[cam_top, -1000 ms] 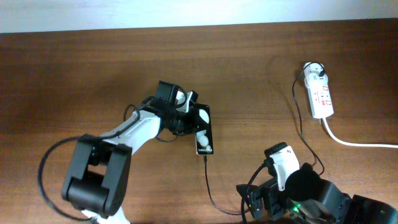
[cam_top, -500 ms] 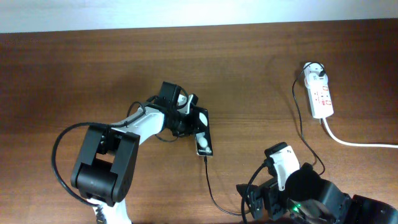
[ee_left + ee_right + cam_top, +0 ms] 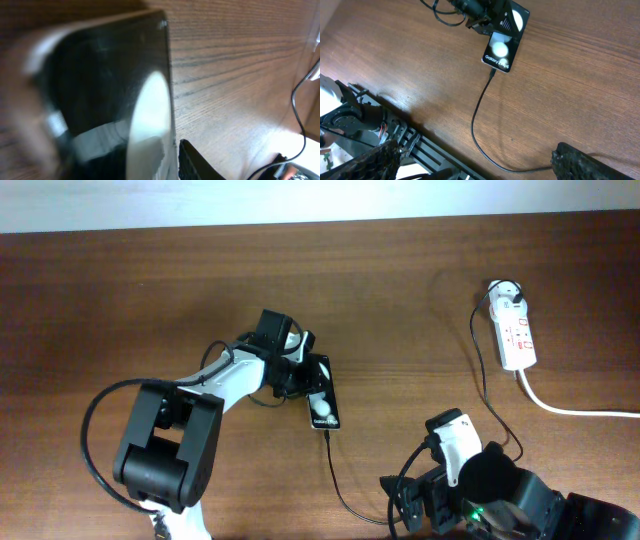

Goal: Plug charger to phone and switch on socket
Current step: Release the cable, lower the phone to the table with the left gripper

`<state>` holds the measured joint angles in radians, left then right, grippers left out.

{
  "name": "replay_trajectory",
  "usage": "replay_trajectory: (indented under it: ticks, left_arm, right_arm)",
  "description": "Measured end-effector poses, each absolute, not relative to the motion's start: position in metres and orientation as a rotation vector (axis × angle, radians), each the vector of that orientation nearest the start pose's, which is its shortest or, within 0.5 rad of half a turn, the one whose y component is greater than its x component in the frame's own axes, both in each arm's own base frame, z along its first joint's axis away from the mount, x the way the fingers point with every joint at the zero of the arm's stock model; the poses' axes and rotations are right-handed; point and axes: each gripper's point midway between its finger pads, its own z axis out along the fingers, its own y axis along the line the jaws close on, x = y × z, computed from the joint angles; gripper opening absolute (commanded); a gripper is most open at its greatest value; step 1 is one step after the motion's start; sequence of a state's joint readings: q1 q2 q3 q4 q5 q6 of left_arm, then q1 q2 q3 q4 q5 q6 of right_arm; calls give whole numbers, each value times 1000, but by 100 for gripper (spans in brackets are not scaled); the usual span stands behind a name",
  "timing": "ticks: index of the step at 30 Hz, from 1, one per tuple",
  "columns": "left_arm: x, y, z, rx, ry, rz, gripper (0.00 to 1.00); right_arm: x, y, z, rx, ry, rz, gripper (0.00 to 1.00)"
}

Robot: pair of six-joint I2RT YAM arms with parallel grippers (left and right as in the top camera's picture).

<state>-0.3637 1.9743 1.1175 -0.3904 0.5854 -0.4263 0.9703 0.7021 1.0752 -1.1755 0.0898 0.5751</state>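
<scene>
Part of one long phone [image 3: 326,408] side hidden beneath left fingers [image 3: 303,372].

The phone [image 3: 110,85] looms very close and blurred, a pale oval reflection on its glossy black screen. Beside its long edge lies bare wooden worktop [image 3: 235,65], where a thin black cable [image 3: 298,107] curves. A dark shape beside the phone is too blurred to name.

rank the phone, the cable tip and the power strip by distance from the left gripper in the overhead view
1. phone, right at the left gripper
2. cable tip, at the phone's lower end
3. power strip, far right
</scene>
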Motion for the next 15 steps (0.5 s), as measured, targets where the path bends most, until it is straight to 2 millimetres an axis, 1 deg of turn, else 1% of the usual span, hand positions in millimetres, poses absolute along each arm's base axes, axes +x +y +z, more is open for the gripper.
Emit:
replay_trajectory:
  ticks: [2, 3, 7, 8, 9, 10, 11, 12, 14, 15]
  left_arm:
    - [342, -227, 7, 51, 2908, -953, 55]
    - [344, -223, 9, 44, 2911, -907, 60]
    - [350, -215, 11, 35, 2902, -816, 68]
    - [351, -215, 12, 35, 2900, -807, 75]
    - [351, -214, 12, 35, 2898, -804, 92]
    - [352, -214, 13, 37, 2897, -801, 99]
    - [353, -212, 16, 37, 2894, -773, 100]
    - [359, -205, 17, 30, 2885, -697, 99]
    - [358, -197, 16, 13, 2904, -631, 100]
    - [357, -187, 15, -13, 2925, -570, 99]
  right_arm:
    - [123, 152, 253, -439, 2423, 616, 99]
    - [123, 152, 253, -439, 2423, 616, 99]
    - [123, 152, 253, -439, 2423, 616, 99]
    - [123, 152, 253, -439, 2423, 616, 99]
    - [123, 152, 253, -439, 2423, 616, 99]
    - [123, 152, 253, -438, 2423, 616, 99]
    - [123, 152, 253, -439, 2423, 616, 99]
    - [123, 152, 253, -439, 2423, 616, 99]
    - [123, 152, 253, -439, 2423, 616, 99]
    - [123, 152, 253, -438, 2423, 616, 99]
